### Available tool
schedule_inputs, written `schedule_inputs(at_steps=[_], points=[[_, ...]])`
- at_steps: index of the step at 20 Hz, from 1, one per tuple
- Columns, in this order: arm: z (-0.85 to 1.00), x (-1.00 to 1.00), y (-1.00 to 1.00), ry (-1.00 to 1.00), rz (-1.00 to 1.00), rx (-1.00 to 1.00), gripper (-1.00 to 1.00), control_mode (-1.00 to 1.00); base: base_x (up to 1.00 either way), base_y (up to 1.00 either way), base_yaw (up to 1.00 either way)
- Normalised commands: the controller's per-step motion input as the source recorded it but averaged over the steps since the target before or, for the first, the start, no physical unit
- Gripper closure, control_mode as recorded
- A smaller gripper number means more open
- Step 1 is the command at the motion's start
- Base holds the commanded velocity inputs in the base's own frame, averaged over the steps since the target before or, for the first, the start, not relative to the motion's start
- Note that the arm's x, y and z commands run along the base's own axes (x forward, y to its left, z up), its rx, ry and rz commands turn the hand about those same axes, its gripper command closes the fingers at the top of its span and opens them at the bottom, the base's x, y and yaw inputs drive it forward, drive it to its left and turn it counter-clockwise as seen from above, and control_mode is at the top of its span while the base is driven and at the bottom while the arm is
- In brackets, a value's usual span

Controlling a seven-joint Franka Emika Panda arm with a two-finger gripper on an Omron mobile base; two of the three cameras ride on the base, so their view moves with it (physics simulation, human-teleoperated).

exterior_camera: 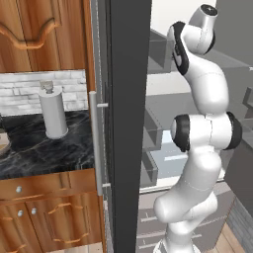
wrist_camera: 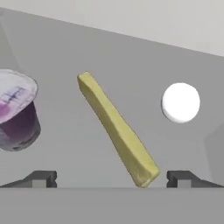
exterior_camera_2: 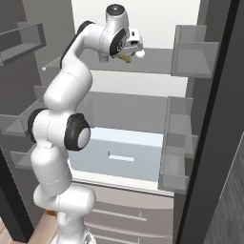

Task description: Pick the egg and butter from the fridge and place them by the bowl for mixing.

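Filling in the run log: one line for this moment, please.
phase: reaching into fridge | hand: open, empty | butter: between fingertips, ungrasped | egg: on shelf

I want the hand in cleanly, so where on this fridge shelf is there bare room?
Bare shelf lies behind all three items and between the purple cup and the butter. The gap between butter and egg is tighter. The open gripper straddles the butter's near end.
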Motion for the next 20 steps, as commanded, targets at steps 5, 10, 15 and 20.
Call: schedule_inputs(at_steps=[5,10,15,20], points=[[-0.09,0.3,-0.02,0.04,0.0,0.0,-1.0,-1.0,0.0,0.0,0.0],[-0.15,0.21,-0.1,0.05,0.0,0.0,-1.0,-1.0,0.0,0.0,0.0],[-0.11,0.36,-0.15,0.02,0.0,0.0,-1.0,-1.0,0.0,0.0,0.0],[-0.03,0.15,0.0,0.05,0.0,0.0,-1.0,-1.0,0.0,0.0,0.0]])
